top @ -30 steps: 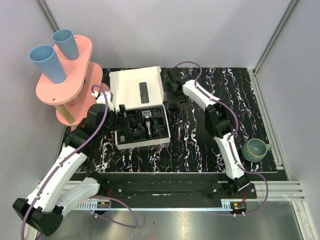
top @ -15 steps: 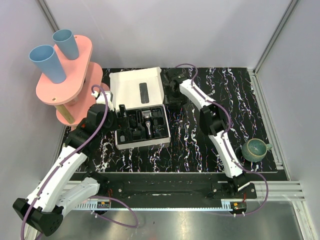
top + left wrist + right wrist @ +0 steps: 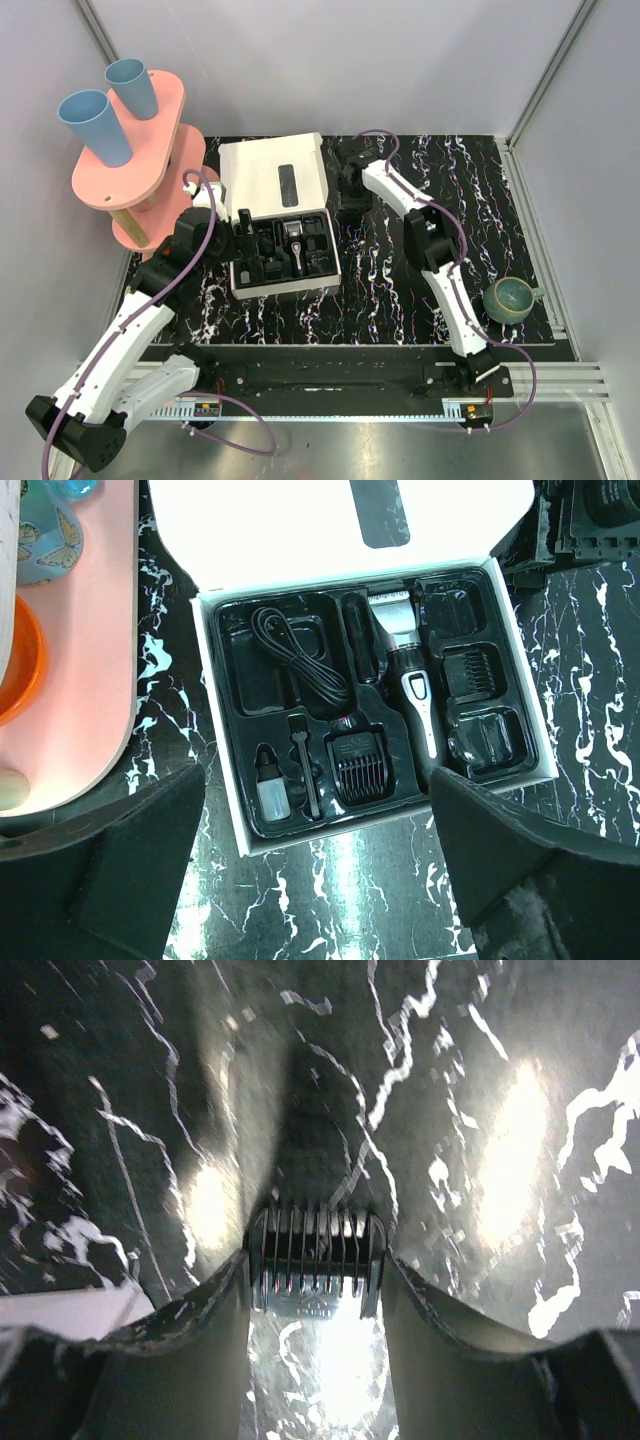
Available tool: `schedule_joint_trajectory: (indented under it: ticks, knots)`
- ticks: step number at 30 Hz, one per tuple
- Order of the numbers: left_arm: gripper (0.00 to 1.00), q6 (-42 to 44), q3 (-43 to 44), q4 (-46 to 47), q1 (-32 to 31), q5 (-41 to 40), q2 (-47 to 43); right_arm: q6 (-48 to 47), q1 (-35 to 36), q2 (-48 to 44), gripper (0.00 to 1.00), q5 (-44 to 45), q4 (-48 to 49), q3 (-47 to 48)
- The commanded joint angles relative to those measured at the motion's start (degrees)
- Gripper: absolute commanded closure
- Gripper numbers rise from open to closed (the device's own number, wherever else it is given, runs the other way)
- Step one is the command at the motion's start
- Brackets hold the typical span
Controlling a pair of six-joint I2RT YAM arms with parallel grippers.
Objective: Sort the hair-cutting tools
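Observation:
The slim black clipper with a grey head [image 3: 410, 670] lies in the black tray of the open white box [image 3: 285, 290]. Three black comb attachments [image 3: 360, 765] rest in tray pockets, beside a coiled cable [image 3: 300, 660] and a small bottle [image 3: 270, 792]. My left gripper [image 3: 320, 880] is open and empty, hovering over the box's near edge; in the top view it [image 3: 235, 237] is at the box's left side. My right gripper [image 3: 315, 1300] is shut on a black comb attachment [image 3: 315, 1260] just above the marbled mat, to the right of the box lid [image 3: 352, 190].
The box lid [image 3: 272, 175] lies open toward the back. A pink two-tier stand [image 3: 130, 165] with blue cups [image 3: 95, 125] stands at the far left. A dark teal bowl [image 3: 508, 298] sits at the mat's right edge.
My right gripper has shifted slightly back and forth near the box's far right corner, and has just closed on the comb attachment. The left arm has not moved.

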Motion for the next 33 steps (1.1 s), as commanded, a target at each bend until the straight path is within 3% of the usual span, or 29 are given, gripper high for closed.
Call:
schedule_joint_trajectory:
  ticks: [1,5,10,18,23,27,29,33]
  knots:
    - [0.01,-1.4,0.1,2.6,0.3,2.0,0.1,2.4,-0.5,-9.9,0.71,3.4,4.4,-7.2]
    - [0.01,-5.6,-3.3,8.6,0.2,10.4,-1.5,5.6,-0.5,-21.0,0.72,3.6,12.0,-20.5]
    - [0.01,-15.1,-11.7,28.9,-1.9,22.2,-3.3,11.0,-0.5,-37.2,0.72,0.7,21.6,-36.7]
    - [0.01,-11.0,-14.8,48.6,-18.9,10.3,1.8,27.7,-0.5,-57.2,0.73,-12.9,28.8,-51.3]
    - [0.01,-8.2,-15.8,59.6,-22.4,6.8,4.9,37.2,-0.5,-65.8,0.74,-17.4,33.1,-58.8]
    - [0.01,-8.4,-13.7,67.6,-23.0,10.7,11.7,41.9,-0.5,-71.8,0.74,-19.7,35.6,-61.4]
    - [0.04,-8.2,-10.7,67.9,-24.4,10.2,15.6,44.1,-0.5,-73.3,0.74,-20.5,35.9,-61.6]
    - [0.22,-7.5,-8.1,70.3,-26.0,5.9,18.8,46.7,-0.4,-75.8,0.75,-21.2,36.0,-61.9]
